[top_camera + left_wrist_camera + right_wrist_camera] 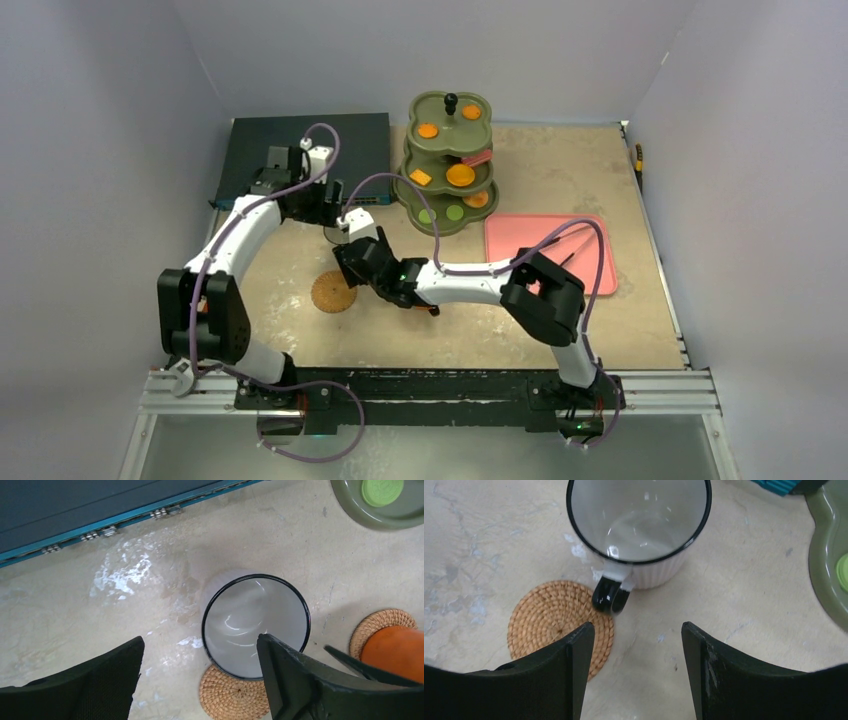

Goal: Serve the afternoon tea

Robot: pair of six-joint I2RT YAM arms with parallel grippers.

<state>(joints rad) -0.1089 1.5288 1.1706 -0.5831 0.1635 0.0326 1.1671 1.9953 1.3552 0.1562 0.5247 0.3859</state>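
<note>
Our left gripper [199, 642] hangs with jaws apart over the white mug [255, 625]. The mug stands on the counter [75, 630] just beside a cork coaster [554, 620]. Our right gripper [636, 630], jaws apart and empty, faces the mug's handle. Further right, the orange mug [392, 647] sits on the second coaster [372, 622], near the three-tier stand [448, 130].

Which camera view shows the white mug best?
The right wrist view: the white mug shows its rim, empty inside, ribbed wall and dark handle. The left wrist view gives rim and inside only, partly behind a finger. In the top view the arms hide it.
</note>
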